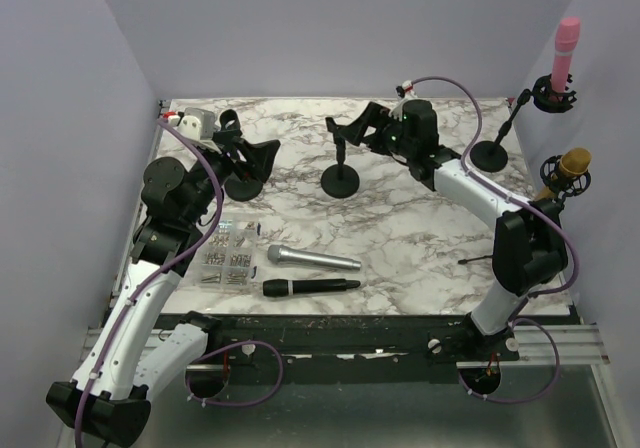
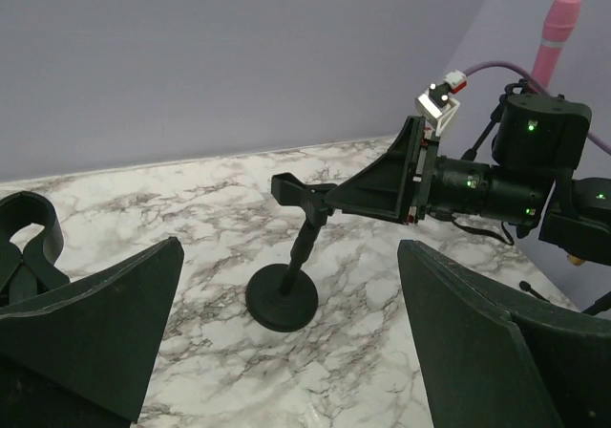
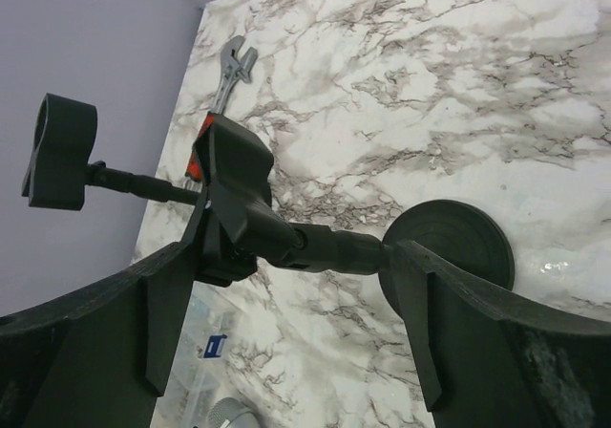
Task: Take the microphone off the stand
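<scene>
Between the spread fingers of the right gripper: the clip head and neck of a black desk stand with a round base. One finger sits on each side of the clip. I cannot tell whether either touches it. The jaws are wide apart and pinch nothing.

Right of that gripper and well apart from it, by the far right corner: pink foam-tipped microphone, upright, seated in the ring mount of a tall black boom stand. Nearer along the right edge is a gold-headed microphone, also in a mount.

Left gripper: fingers spread wide, gripping nothing. It is close over a second black stand with a flat disc foot, to the left of the right gripper. I cannot tell whether it makes contact. In the left wrist view its two fingers frame the central stand, with the right gripper beyond.

Nearward of both grippers, on the white marble-patterned table: silver handheld microphone and slim black handheld microphone. Both lie flat, roughly parallel and close together. Just left of them, nearward of the left gripper, is a clear plastic box of small metal parts.

In the right wrist view a grey adjustable wrench lies on the table past the second stand's clip.
</scene>
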Motion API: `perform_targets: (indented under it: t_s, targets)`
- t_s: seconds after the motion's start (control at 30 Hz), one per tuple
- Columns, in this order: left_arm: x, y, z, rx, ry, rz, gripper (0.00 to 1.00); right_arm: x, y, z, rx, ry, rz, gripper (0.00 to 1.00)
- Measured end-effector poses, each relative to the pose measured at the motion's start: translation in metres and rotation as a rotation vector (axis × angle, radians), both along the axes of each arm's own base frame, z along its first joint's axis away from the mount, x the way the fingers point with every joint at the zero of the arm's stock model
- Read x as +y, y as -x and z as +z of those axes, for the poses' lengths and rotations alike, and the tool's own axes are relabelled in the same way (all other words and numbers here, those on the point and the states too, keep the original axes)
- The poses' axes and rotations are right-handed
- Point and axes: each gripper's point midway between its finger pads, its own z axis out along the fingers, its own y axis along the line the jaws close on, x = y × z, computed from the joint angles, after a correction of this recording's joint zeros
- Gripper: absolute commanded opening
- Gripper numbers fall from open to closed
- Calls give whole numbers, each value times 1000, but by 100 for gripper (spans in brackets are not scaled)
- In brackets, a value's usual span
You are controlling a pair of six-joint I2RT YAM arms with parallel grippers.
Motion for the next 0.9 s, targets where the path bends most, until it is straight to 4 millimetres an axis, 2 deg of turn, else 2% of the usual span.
perform_targets:
  t_s: [0.13,0.23,0.33,0.4,0.5,0.7,0.83,0.9]
  targets:
    - [0,-1,-1,3,-1,-2,99,-2,-2,17,-9,56,13,100]
    - [-1,0,-1,4,0,-6,99,-7,-9,45,-52,107,-2,100]
    - [-2,0,-1,6,2,-11,99,-23,-15,71,-98,193,-63,100]
    - [-3,0,-2,8,3,-15,99,-43,-14,81,-120,274,-129,100]
    - [-4,0,-2,13,9,-22,99,-86,-2,94,-146,409,-268,100]
    - [-7,3,-2,21,21,-44,99,-175,51,121,-219,628,-532,100]
    - [-11,2,-2,27,32,-65,99,-217,74,145,-253,701,-699,100]
    - [-13,1,-4,35,33,-74,99,-231,81,155,-263,728,-765,100]
